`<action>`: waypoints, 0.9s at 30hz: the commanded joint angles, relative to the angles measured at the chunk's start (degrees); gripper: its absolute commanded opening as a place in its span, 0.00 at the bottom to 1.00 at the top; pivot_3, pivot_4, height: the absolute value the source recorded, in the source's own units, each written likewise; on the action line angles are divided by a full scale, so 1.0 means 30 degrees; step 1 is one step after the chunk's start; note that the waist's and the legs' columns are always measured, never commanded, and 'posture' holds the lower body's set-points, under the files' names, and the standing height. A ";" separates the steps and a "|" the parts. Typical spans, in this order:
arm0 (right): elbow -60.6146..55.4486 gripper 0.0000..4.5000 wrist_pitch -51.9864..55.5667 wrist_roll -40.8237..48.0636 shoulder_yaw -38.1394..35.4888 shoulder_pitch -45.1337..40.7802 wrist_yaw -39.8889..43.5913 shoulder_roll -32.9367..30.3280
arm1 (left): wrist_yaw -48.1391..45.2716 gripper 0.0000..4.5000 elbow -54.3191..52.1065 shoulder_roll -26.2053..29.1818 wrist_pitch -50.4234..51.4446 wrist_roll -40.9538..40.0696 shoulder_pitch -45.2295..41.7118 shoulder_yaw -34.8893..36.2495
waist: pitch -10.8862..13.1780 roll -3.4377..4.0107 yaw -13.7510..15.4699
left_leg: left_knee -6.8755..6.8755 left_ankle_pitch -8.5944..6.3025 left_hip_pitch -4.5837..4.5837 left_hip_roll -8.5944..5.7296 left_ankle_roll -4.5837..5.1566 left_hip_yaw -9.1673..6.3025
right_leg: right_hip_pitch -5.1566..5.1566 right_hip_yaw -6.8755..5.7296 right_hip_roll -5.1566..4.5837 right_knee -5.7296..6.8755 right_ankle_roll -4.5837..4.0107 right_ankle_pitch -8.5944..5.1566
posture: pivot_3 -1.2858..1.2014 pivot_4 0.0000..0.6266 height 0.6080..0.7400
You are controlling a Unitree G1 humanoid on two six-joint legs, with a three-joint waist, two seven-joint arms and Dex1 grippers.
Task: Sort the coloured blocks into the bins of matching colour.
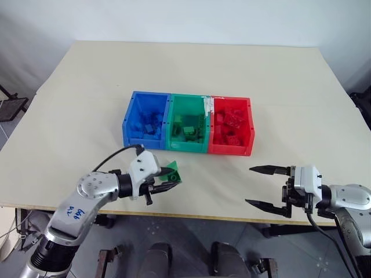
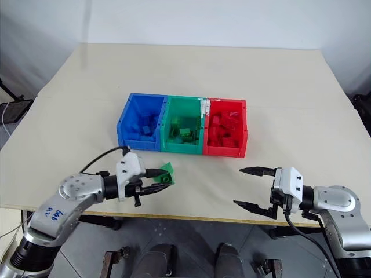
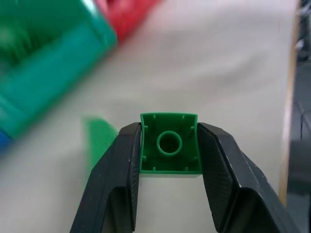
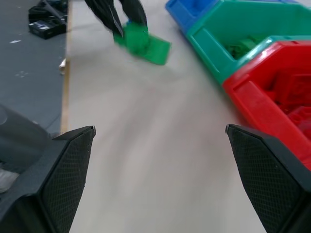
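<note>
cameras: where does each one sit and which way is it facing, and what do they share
Left eye and right eye views: on the head, looking forward and down over the table at the blue bin, green bin and red bin; both arms show.
Left wrist view: looks along the left gripper, shut on a green block.
Right wrist view: looks along the open right gripper across the table.
Shared: the green block and the bins appear in all of them.

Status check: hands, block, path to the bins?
Left hand shut on green block, near the green bin. Right hand open, empty. Table between block and bin unobstructed.
</note>
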 commanded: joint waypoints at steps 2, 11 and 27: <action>-0.1387 1.00 0.0759 0.1410 -0.1860 0.0760 -0.1890 0.0749 | -0.0738 0.31 0.1330 -0.0387 -0.1464 -0.0582 -0.2025 0.0873 | 0.0000 0.0000 0.0021 | 0.0007 0.0000 0.0000 -0.0008 0.0002 -0.0002 | 0.0005 -0.0001 -0.0005 0.0011 0.0004 0.0002 | 0.52 0.24 1.00; -0.2667 1.00 0.1327 0.2187 -0.3934 0.1120 -0.6005 0.2812 | 0.1351 0.31 1.3110 -0.4929 -0.7538 0.3720 -0.9838 -0.0823 | 0.0001 -0.0006 0.0046 | 0.0003 0.0016 -0.0008 -0.0029 0.0011 0.0004 | 0.0002 -0.0009 -0.0002 0.0008 0.0027 0.0014 | 0.52 0.24 1.00; -0.1736 1.00 0.1398 0.1519 -0.1835 -0.0341 -0.3727 0.1812 | -0.3124 0.99 0.8425 -0.0502 -0.8633 0.0567 -0.3726 0.3453 | 0.0006 -0.0006 -0.0325 | -0.0033 0.0010 -0.0009 -0.0002 0.0018 0.0025 | -0.0032 0.0004 -0.0001 -0.0003 0.0024 0.0011 | 0.52 0.24 1.00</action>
